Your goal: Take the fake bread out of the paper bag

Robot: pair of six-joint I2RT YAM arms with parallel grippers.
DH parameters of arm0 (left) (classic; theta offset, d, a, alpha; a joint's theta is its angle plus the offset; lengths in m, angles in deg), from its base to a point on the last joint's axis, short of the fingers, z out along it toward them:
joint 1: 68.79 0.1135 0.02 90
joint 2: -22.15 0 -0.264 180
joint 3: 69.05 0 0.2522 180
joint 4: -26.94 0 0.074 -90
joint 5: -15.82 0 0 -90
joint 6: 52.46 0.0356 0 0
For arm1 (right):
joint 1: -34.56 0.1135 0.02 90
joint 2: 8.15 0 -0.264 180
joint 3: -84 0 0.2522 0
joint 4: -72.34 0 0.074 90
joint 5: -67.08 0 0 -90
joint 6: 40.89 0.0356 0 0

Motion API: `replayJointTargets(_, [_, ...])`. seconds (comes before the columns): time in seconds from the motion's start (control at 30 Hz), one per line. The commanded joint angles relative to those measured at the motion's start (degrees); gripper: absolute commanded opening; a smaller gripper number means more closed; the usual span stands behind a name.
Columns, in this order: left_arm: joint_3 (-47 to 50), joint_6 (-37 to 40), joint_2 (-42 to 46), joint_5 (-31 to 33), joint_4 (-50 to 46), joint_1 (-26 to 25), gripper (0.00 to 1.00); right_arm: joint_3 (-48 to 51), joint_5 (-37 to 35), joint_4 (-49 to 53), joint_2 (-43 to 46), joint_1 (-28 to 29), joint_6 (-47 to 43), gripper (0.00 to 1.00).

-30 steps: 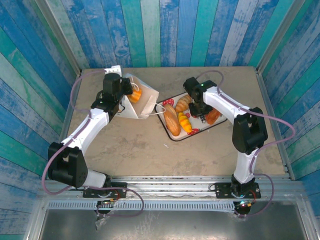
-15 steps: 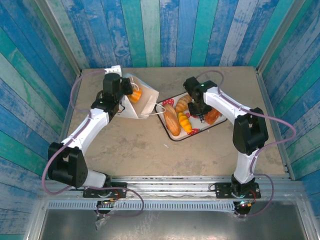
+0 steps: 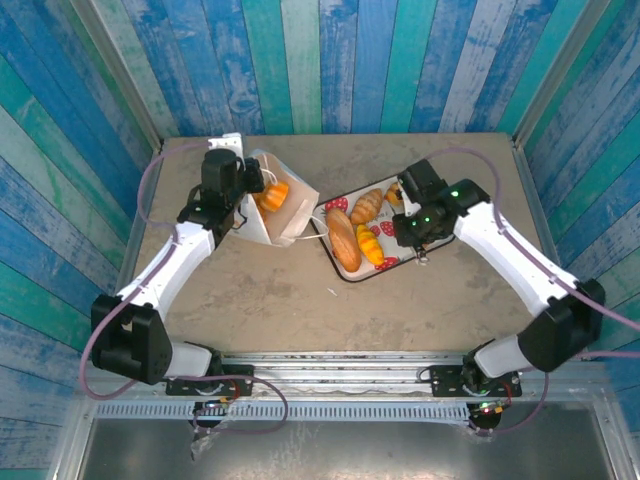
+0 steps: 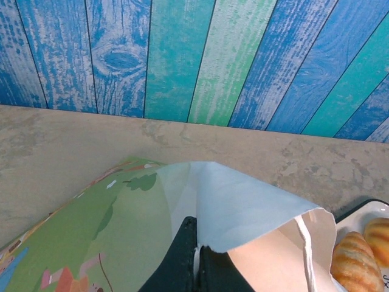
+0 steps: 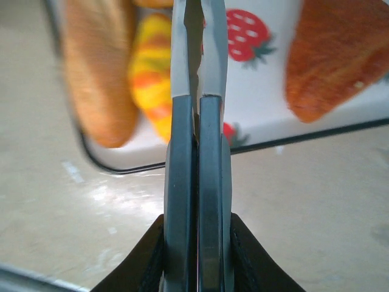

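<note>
The tan table fills the floor of the blue-planked booth. The left arm reaches to the far left, the right arm to the middle right.

The paper bag lies tipped at the far left of the table, its mouth facing right toward the tray. The left gripper is clamped on the bag's upper edge, its dark fingers pinched together over the paper. Inside the bag's mouth sits one orange croissant.

Just right of the bag lies the strawberry-print tray, touching or nearly touching the bag's cord handle. The right gripper hangs over the tray's near right part, its two fingers slightly apart with nothing between them.

On the tray lie a tan loaf at the left, a golden croissant at the far side, a yellow-orange croissant beside the loaf, and a reddish-brown roll at the right.
</note>
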Motion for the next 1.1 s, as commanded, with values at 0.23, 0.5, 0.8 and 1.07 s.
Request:
replayJointTargets(0.23, [1.7,2.5,3.6,-3.5,1.8,0.3,0.05,-3.6,20.1,-12.3,3.0,9.4,4.9,0.28])
replayJointTargets(0.5, [2.5,1.8,3.6,-4.8,2.5,0.2,0.05,-10.9,23.5,-15.3,-10.5,13.4,7.7,0.28])
replayJointTargets(0.8, [1.4,1.8,2.8,-5.7,1.6,0.2,0.05,-19.8,29.0,-13.7,-23.0,10.7,8.2,0.27])
replayJointTargets(1.07, [2.9,1.6,4.1,-5.5,3.6,0.1,0.05,-22.1,25.7,-13.1,-26.4,9.6,9.8,0.29])
